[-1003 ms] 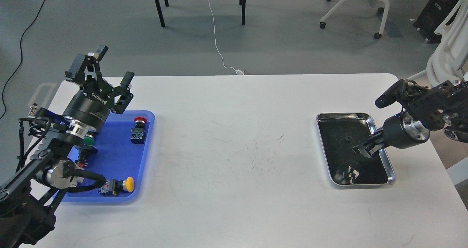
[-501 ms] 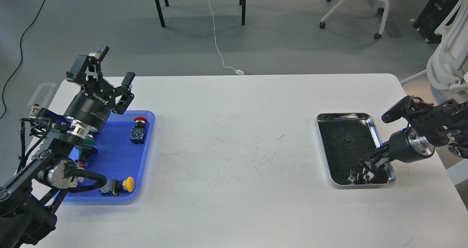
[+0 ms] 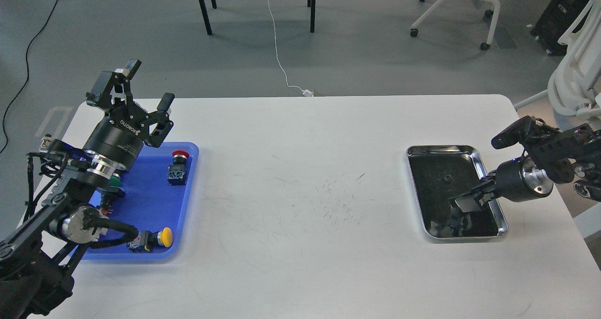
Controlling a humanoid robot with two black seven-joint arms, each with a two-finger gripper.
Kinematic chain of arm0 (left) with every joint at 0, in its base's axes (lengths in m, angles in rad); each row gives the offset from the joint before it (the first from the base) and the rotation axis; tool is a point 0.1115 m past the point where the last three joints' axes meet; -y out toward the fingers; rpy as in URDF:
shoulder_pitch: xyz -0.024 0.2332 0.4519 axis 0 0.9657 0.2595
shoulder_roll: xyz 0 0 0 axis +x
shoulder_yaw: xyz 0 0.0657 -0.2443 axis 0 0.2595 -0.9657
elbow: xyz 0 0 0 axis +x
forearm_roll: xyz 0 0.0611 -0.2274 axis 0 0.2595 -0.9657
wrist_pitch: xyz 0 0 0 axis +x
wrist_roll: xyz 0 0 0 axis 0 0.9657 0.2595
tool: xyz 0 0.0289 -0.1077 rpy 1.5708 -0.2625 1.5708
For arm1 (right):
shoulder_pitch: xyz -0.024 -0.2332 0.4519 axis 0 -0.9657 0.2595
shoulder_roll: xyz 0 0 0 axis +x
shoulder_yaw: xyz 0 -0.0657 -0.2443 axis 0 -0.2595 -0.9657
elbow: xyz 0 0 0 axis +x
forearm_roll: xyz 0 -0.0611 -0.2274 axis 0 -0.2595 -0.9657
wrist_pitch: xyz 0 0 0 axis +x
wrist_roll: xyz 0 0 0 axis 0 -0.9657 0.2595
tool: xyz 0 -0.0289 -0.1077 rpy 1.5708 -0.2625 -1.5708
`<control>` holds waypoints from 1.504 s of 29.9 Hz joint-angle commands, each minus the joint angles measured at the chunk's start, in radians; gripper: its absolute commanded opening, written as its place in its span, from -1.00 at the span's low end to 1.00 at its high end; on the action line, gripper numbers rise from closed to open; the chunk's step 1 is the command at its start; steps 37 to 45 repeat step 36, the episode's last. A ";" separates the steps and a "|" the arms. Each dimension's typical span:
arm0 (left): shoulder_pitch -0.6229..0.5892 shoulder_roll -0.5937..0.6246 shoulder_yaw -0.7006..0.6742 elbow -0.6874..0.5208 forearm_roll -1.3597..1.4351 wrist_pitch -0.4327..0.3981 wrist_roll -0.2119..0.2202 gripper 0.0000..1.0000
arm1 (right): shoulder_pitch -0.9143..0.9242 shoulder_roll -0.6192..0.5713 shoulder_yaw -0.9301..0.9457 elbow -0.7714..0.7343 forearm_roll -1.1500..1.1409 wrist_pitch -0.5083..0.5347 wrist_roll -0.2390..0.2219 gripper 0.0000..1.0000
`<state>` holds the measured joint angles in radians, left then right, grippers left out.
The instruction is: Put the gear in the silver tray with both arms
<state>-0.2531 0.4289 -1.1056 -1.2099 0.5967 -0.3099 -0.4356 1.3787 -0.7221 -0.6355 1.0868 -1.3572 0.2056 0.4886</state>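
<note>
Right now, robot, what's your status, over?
Left end effector open, raised over blue tray. Right end effector low over silver tray, state unclear. No gear clearly visible. Path clear.

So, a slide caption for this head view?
Right gripper over the silver tray; left gripper open above the blue tray.

The shiny silver tray (image 3: 474, 153) lies flat on the table's right side, its dark floor reflective.

Shiny polished metal silver tray (image 3: 478, 157) with dark mirror-like floor; glossy blue plastic tray (image 3: 145, 201); matt white tabletop (image 3: 300, 178), finely scuffed at centre.
</note>
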 commanded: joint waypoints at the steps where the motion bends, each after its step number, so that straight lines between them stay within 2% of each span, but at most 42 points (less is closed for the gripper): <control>1: 0.001 -0.002 0.001 -0.005 0.000 0.000 0.000 0.96 | -0.044 -0.026 0.155 0.010 0.213 0.005 0.000 0.91; 8: 0.015 -0.022 0.018 -0.008 0.002 0.002 -0.005 0.96 | -0.258 -0.026 0.495 0.007 0.876 -0.003 0.000 0.91; 14: 0.046 -0.051 0.021 -0.008 0.020 0.009 -0.011 0.96 | -0.533 -0.011 0.845 0.008 1.138 -0.002 0.000 0.91; 18: 0.080 -0.087 0.018 -0.008 0.026 0.011 0.004 0.96 | -0.706 0.070 1.046 0.007 1.172 -0.005 0.000 0.97; 19: 0.080 -0.091 0.018 -0.008 0.026 0.011 0.024 0.96 | -0.745 0.090 1.091 0.007 1.170 -0.005 0.000 0.98; 21: 0.081 -0.101 0.006 -0.008 0.025 0.008 0.099 0.96 | -0.805 0.118 1.160 0.010 1.161 -0.003 0.000 0.98; 23: 0.081 -0.107 0.003 -0.008 0.023 0.005 0.133 0.96 | -0.839 0.130 1.183 0.021 1.150 0.000 0.000 0.98; 28: 0.081 -0.121 0.006 -0.008 0.023 0.003 0.135 0.96 | -0.885 0.138 1.186 0.036 1.061 0.001 0.000 0.98; 45: 0.081 -0.137 0.006 -0.008 0.025 0.003 0.138 0.96 | -0.903 0.165 1.238 0.050 1.064 0.006 0.000 0.98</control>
